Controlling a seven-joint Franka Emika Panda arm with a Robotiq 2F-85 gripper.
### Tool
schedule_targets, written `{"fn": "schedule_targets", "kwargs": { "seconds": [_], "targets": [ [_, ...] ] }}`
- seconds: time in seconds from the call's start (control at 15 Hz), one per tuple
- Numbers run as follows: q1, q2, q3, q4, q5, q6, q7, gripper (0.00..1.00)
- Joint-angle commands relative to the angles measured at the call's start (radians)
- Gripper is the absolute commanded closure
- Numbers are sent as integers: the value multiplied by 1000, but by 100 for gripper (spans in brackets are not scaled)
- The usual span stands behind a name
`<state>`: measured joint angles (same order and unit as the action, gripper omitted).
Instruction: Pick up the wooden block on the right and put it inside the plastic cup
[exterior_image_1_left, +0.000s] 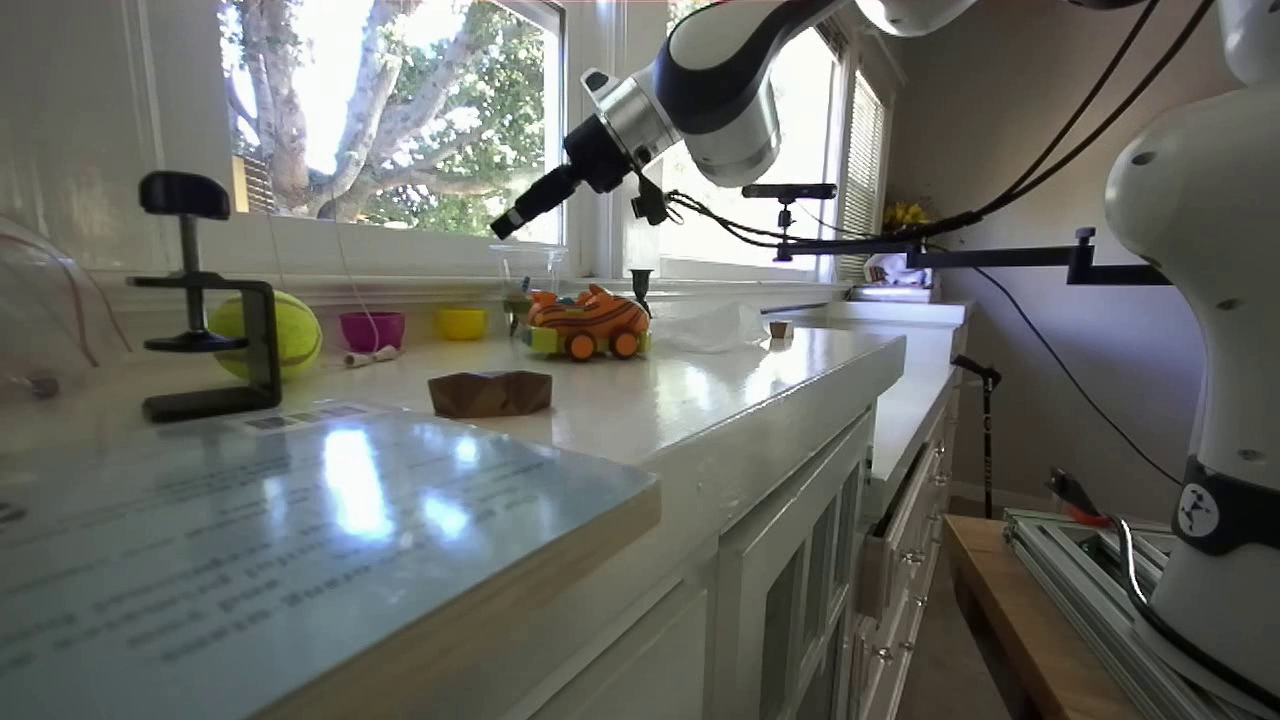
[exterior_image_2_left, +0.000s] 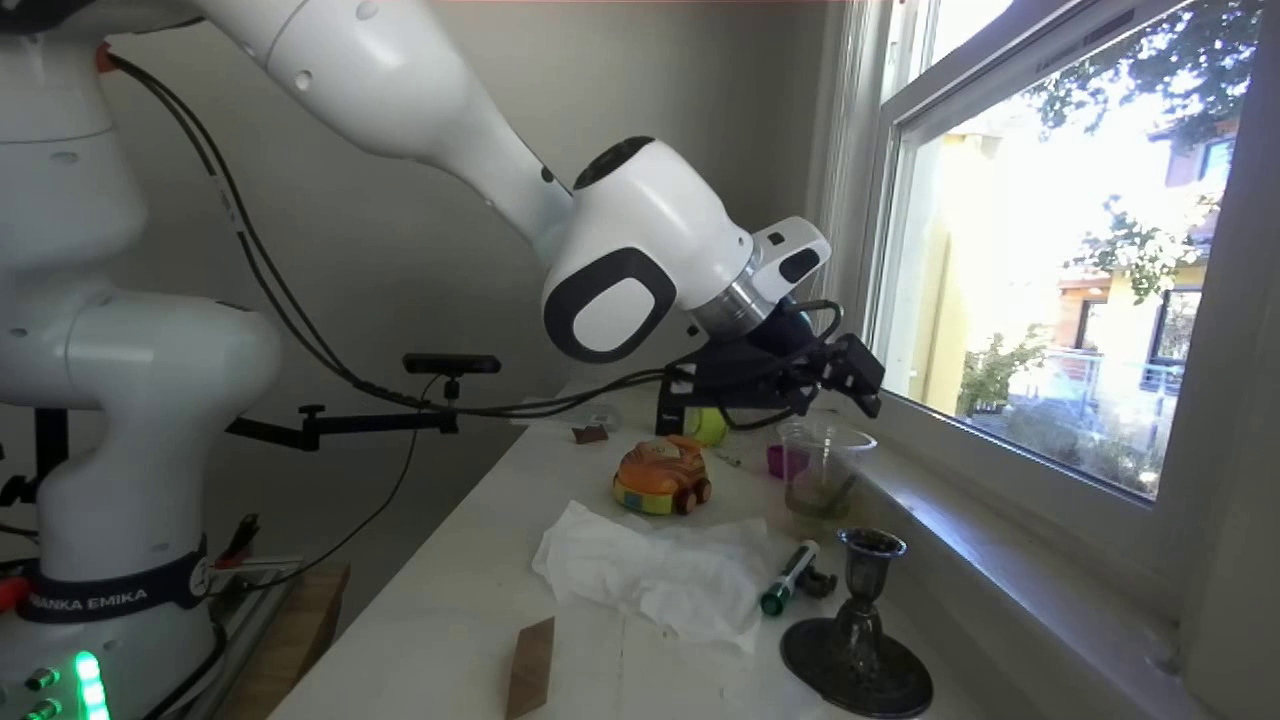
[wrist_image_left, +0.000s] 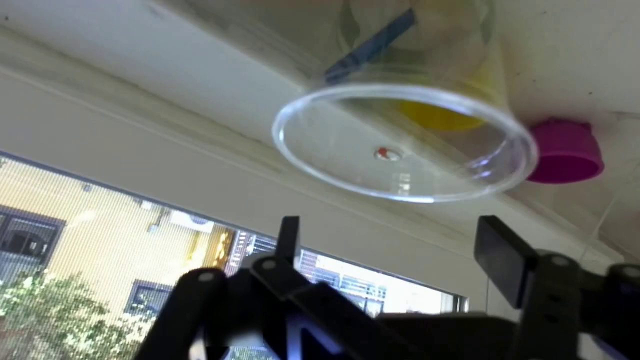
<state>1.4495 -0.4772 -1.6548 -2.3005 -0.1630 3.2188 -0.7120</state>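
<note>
My arm (exterior_image_2_left: 450, 120) is smooth white with a silver wrist ring (exterior_image_2_left: 735, 308) — black cables (exterior_image_1_left: 962, 220), a black gripper (wrist_image_left: 390, 244) with round screws (wrist_image_left: 268, 264), a dark "EMIKA" band (exterior_image_2_left: 100, 603) — and green base lights (exterior_image_2_left: 91, 680).

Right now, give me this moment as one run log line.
gripper: open, empty, near clear cup | wooden block: on counter, ungrasped | magenta cup: upright, on counter | placement: not done
</note>
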Motion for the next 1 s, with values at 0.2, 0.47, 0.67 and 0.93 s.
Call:
{"fn": "schedule_targets", "kwargs": {
  "seconds": [0.2,0.47,0.67,0.93],
  "targets": [
    [-96,65,146,112,-3,-252,103,0],
    [-215,140,257,161,22,-554,190,0],
    [-294,198,315,201,36,-744,222,0],
    [-410,335,395,224,43,-820,252,0]
  ]
}}
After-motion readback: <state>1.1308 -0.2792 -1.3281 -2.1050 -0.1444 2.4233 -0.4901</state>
